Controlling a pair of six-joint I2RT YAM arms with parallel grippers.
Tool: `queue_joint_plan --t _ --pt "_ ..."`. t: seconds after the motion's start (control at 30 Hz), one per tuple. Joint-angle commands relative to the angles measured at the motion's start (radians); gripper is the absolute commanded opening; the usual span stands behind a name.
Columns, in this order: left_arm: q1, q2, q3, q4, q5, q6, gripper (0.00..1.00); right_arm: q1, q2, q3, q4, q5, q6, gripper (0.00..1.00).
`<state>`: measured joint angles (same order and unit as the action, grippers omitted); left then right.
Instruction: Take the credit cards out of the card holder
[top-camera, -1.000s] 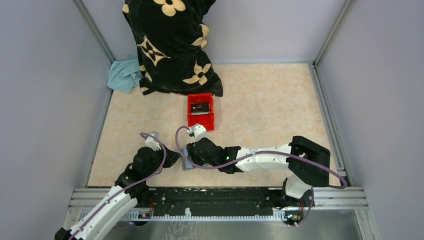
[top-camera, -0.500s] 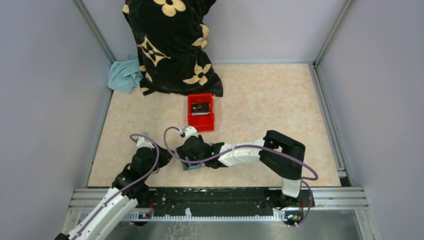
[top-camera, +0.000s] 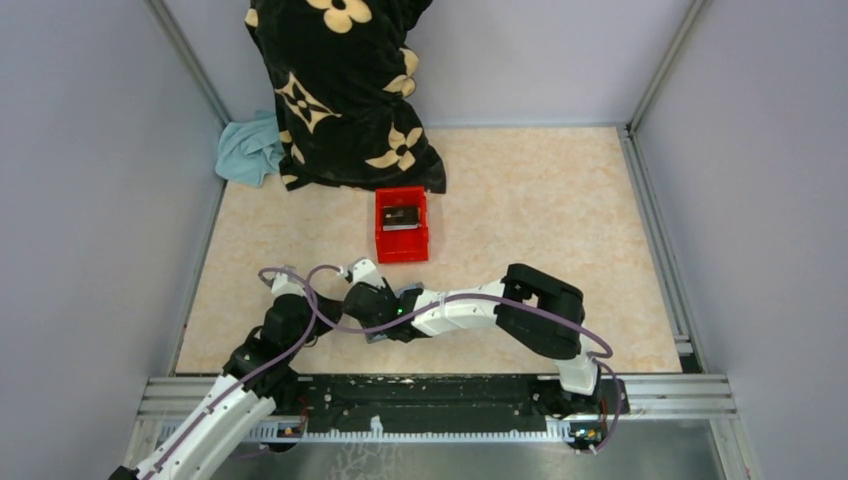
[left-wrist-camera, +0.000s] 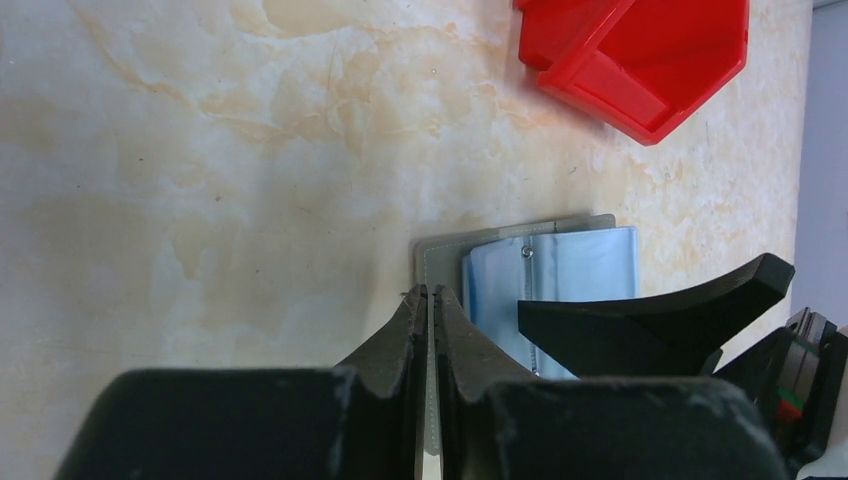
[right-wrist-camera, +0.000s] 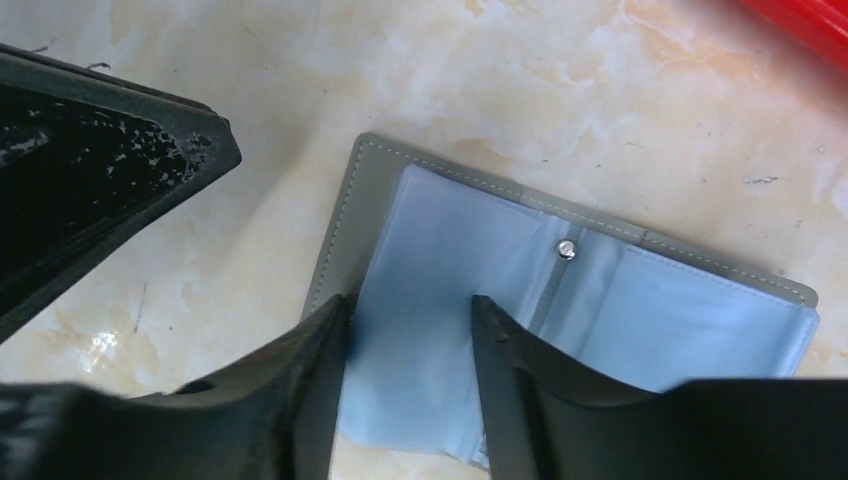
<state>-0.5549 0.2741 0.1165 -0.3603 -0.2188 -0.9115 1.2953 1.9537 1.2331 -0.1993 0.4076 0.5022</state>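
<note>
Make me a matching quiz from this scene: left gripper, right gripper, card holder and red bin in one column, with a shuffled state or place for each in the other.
Column one:
1. left gripper
2. right gripper
3. card holder
4. red bin

Column two:
A. lies open on the table, blue-grey inside up
B. open, poised over the blue-grey inside
C. stands just in front of the flowered black blanket
D. pinched shut beside a grey cover edge

Pairs: 1-D, 2-B, 3-A, 4-C

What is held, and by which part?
Nothing is held: the left claw is shut and empty; right claw open, holding nothing.
</note>
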Motion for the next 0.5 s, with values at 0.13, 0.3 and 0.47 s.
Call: queue_joint_plan --t 0.13,0.3,0.47 --pt "-0.005 -0.001 0.005 -0.008 0.014 0.030 0.10 0.003 -0.028 -0.005 -0.045 0.049 0.046 0.25" --pt "-0.004 -0.001 0.004 0.000 0.020 0.040 0.09 -0.009 -0.089 -0.058 0.017 0.004 0.062 0.21" --pt "-0.004 0.003 0.000 0.013 0.028 0.050 0.09 -0.035 -0.156 -0.117 0.085 -0.064 0.075 0.20"
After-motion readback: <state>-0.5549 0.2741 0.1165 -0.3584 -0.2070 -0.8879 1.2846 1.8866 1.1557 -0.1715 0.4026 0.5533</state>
